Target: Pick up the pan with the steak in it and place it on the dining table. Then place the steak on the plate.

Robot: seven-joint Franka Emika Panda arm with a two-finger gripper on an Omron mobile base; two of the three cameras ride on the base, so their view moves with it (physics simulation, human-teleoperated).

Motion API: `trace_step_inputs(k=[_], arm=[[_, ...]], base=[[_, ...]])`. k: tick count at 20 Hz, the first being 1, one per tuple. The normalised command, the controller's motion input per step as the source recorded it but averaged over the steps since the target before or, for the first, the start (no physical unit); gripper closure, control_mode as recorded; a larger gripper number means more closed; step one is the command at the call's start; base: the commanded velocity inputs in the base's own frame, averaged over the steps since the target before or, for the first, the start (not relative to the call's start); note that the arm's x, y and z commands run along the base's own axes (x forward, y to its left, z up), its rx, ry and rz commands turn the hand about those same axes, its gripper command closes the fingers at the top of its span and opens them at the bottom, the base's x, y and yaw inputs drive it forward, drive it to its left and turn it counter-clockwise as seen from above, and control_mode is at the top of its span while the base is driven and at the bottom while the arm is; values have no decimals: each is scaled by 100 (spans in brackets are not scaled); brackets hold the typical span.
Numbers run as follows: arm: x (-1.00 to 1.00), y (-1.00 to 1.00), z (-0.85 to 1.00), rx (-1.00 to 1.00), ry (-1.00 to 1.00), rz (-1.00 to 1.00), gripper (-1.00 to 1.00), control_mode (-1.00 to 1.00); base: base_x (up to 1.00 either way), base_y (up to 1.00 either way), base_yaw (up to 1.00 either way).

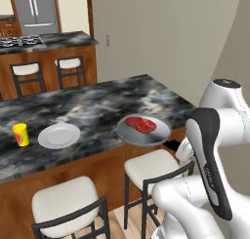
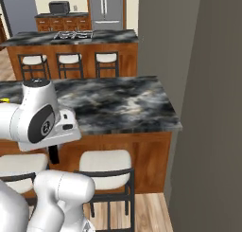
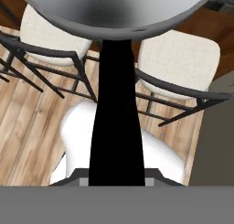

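Observation:
The grey pan (image 1: pixel 144 131) holds the red steak (image 1: pixel 140 124) and hangs over the front edge of the dining table (image 1: pixel 97 104); whether it rests on the top is unclear. My gripper (image 3: pixel 116 178) is shut on the pan's black handle (image 3: pixel 116 118), with the pan's inside (image 3: pixel 114 8) above it in the hand view. In the left base view the hand sits at the pan's right, mostly hidden behind my arm. The white plate (image 1: pixel 59 135) lies on the table left of the pan.
A yellow cup (image 1: pixel 20 134) stands left of the plate. White stools (image 1: pixel 63 199) (image 1: pixel 154 167) sit under the table's front edge, below the pan. A grey wall (image 2: pixel 212 108) closes the right side. The stove counter (image 1: pixel 44 40) is far behind.

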Motion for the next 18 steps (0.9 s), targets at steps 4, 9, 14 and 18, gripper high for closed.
trace_step_inputs(k=[4,9,14,18], arm=[[87,30,5,0,-2,-5,100,-100],[89,22,0,0,0,-6,100,-100],[84,6,0,0,0,-5,100,-100],[65,0,-2,-2,0,-4,100,-100]], base=[[0,0,0],[0,0,0],[0,0,0],[0,0,0]])
